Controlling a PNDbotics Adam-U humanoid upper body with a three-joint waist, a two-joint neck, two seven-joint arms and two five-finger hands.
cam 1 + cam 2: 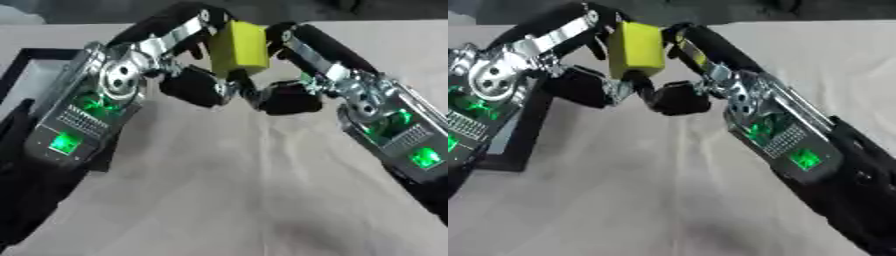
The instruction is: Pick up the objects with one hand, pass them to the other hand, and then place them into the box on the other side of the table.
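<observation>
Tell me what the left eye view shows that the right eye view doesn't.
Only the left eye view shows the box's far rim, at the table's left edge, and all of the left hand's back with its green lights. Only the right eye view shows the long stretch of the right forearm running to the lower right corner. Both show the yellow block held up over the table between the left hand and the right hand, fingers of both curled against it.
</observation>
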